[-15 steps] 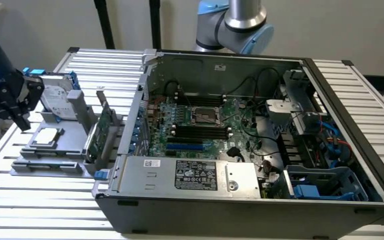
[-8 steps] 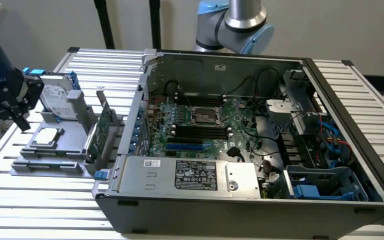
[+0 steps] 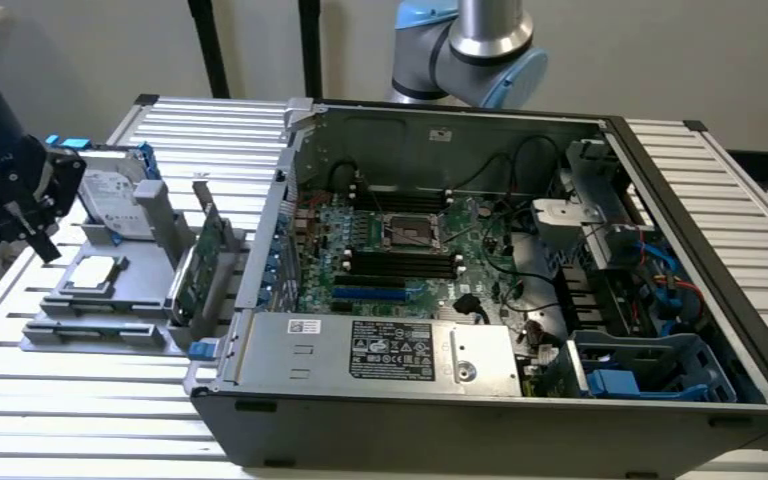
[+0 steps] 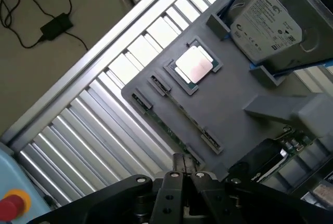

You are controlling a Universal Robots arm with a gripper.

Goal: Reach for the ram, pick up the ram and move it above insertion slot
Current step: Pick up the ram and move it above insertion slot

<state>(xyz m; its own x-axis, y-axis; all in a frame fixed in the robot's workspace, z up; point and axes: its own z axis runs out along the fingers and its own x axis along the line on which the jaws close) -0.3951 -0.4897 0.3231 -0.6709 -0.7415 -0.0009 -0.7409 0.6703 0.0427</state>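
Fingers (image 4: pixel 178 166) pressed together, empty, above grey tray (image 4: pixel 234 104), slatted metal table (image 4: pixel 93 130), cabled floor (image 4: pixel 52 52).

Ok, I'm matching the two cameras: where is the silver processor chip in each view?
Exterior view: the processor chip lies on the gray fixture at the exterior view's left, outside the computer case, beside the hard drive.
Wrist view: the processor chip sits in a square recess of the gray fixture.
Shared landmark: the hard drive.
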